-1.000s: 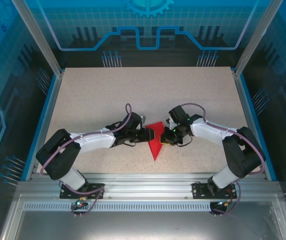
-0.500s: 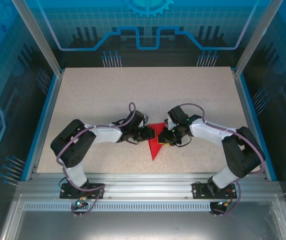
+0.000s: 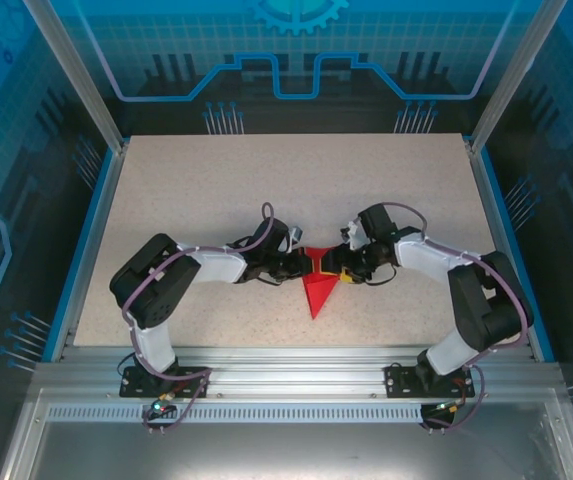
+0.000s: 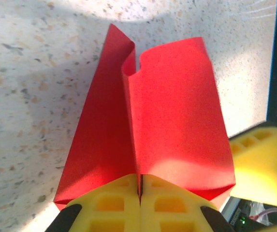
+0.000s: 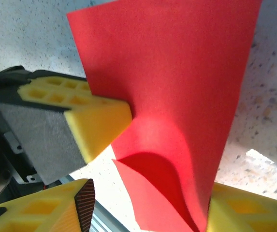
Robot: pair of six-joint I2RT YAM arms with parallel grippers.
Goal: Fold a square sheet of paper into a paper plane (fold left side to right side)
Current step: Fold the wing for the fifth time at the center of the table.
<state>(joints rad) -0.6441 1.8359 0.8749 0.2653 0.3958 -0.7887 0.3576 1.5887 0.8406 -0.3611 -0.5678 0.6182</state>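
Top external: arms bent inward, L pincer (image 3: 305, 265) pinching paper plane (image 3: 318, 293)

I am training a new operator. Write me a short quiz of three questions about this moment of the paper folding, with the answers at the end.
1. True or false: the red paper lies flat as an unfolded square.
2. In the top view, where does the pointed tip of the paper aim?
A. At the far edge
B. At the near edge of the table, where the arms are bolted
C. At the left side
3. Fill the gap: in the left wrist view, the left jaws are ____ on the paper.

Key: 1 false; 2 B; 3 shut.
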